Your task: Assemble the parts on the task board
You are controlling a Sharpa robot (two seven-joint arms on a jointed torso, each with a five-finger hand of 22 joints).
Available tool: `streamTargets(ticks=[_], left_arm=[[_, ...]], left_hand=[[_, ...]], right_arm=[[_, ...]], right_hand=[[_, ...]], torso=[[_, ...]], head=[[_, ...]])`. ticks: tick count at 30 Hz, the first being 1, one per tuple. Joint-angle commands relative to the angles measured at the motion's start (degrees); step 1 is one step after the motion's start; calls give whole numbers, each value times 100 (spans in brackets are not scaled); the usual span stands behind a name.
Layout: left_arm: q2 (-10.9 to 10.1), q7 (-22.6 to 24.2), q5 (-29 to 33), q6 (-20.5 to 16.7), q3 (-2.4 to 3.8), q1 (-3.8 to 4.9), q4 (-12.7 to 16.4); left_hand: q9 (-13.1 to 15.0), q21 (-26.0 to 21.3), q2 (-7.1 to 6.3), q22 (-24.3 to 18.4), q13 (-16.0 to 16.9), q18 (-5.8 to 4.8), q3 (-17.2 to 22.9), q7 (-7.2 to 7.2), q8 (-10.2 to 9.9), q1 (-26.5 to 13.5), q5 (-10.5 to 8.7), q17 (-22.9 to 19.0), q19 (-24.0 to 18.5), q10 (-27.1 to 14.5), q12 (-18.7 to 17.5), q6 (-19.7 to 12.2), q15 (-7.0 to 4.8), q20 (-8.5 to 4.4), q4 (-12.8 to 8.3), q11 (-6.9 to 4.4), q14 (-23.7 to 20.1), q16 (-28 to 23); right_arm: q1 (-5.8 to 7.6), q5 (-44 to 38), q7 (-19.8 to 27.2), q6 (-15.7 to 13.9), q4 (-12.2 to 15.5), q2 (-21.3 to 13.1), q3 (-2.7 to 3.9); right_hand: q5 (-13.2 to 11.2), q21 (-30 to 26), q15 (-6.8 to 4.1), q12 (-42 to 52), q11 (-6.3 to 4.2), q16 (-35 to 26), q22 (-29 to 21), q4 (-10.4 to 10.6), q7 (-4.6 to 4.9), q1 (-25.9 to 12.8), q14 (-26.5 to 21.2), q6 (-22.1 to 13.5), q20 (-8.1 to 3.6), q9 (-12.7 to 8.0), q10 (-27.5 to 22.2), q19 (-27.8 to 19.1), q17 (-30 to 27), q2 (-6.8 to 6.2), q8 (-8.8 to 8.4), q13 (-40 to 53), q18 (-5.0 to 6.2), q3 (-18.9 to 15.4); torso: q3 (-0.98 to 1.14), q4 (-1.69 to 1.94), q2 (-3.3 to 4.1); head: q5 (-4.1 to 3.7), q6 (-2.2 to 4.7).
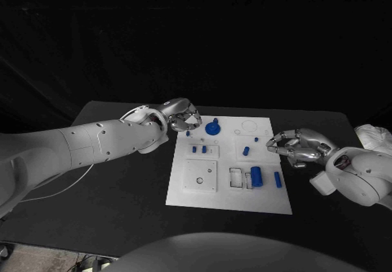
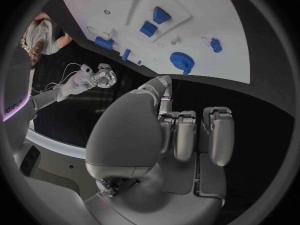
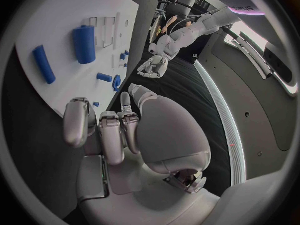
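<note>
The left hand [image 1: 183,117], silver metal with glossy rounded segments, sits just left of centre in the head view, at the upper left corner of the task board [image 1: 188,195]. In the left wrist view its fingers [image 2: 215,135] are curled in toward the palm with nothing between them. The right hand [image 1: 295,145], the same polished silver on a white arm, lies right of centre in the head view, just off the board's right edge; the right wrist view shows its fingers [image 3: 78,127] folded in too, holding nothing.

The board is a flat, matte white rectangular plate on the black table [image 1: 106,198], with raised white blocks and shallow rectangular recesses. A round blue toothed gear [image 1: 212,127] stands near the board's top, just right of the left hand and apart from it. 2 small blue pegs [image 1: 199,149] stand in a white block below the gear. A stout blue cylinder [image 1: 256,176] lies on its side at lower right of the board, with a slimmer blue rod [image 1: 277,179] beside it toward the edge, below and left of the right hand. A short blue peg [image 1: 246,151] stands left of the right hand's fingertips, not touching them.
</note>
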Motion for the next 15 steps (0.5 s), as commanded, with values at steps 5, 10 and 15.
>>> streamTargets(ticks=[5, 10, 15], left_arm=[[-18, 310, 657, -174, 5, 5, 126], [-26, 133, -559, -247, 6, 14, 14], [-92, 19, -1865, -420, 8, 81, -38]], left_hand=[[3, 23, 19, 1495, 1509, -77, -96, -13, 19, 32, 65, 1507, 576, 585, 14, 12, -9, -21, 2, -48, 603, 14], [-85, -50, -25, 1469, 1509, -57, -208, -3, -94, 269, -543, 1507, 536, 585, 14, -55, -6, -6, 117, -37, 603, 14], [-363, -428, -243, 1342, 1138, 38, -333, -101, -390, 475, -1420, 1506, 304, 193, -336, -237, -131, -111, 656, -207, 603, 13]], right_arm=[[270, -238, 538, -351, 153, 29, 5], [340, -349, 440, -213, 167, 79, 5], [360, -479, 286, -65, 181, 68, 4]], right_hand=[[-136, 162, -66, 74, -42, 36, 1012, 74, -27, -2, 585, 219, -25, -170, 419, 172, 1508, -84, -238, 1274, -149, -147], [-273, 174, -70, 77, -46, 36, 1016, 119, -31, -25, 585, 278, -32, -235, 427, 189, 1508, -100, -331, 1281, -153, -207], [-346, 164, -70, 70, -46, 36, 1013, 147, -32, -40, 585, 312, -34, -264, 413, 183, 1508, -99, -370, 1266, -151, -238]], torso=[[-4, 7, -4], [7, 0, 10], [2, -10, 17]], head=[[-25, -1], [0, -1], [12, -1]])
